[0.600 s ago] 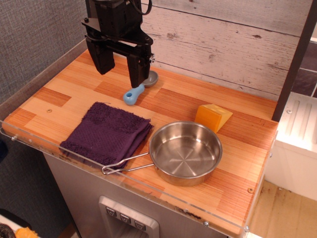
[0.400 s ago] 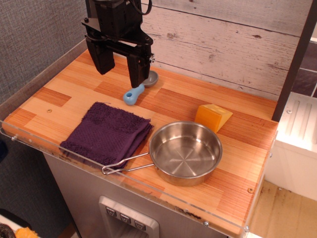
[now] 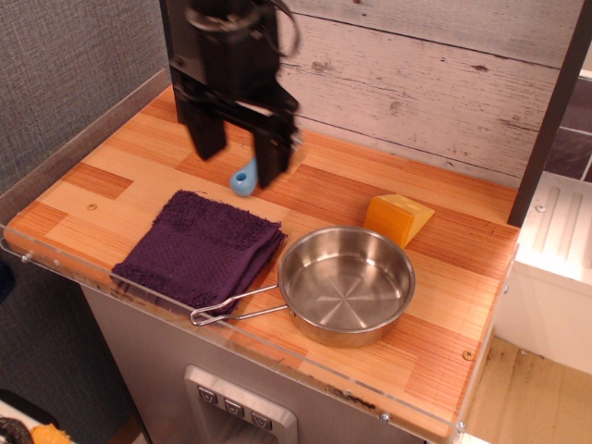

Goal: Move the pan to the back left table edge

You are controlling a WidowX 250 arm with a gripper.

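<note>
The round shiny steel pan (image 3: 347, 285) sits near the front right of the wood plank table, its thin wire handle (image 3: 231, 308) pointing left along the front edge. My black gripper (image 3: 240, 164) hangs open and empty above the table's back middle, up and left of the pan and well apart from it. Its fingers (image 3: 274, 155) are blurred by motion. The back left table edge (image 3: 139, 104) lies left of the gripper, against the grey wall.
A purple towel (image 3: 202, 247) lies left of the pan, next to the handle. A blue-handled scoop (image 3: 243, 179) is partly hidden behind the gripper. A yellow wedge (image 3: 396, 218) sits behind the pan. Clear acrylic (image 3: 166, 310) rims the front edge.
My gripper has moved right and a little toward the front, now covering the scoop's bowl. The pan, towel and wedge have not moved.
</note>
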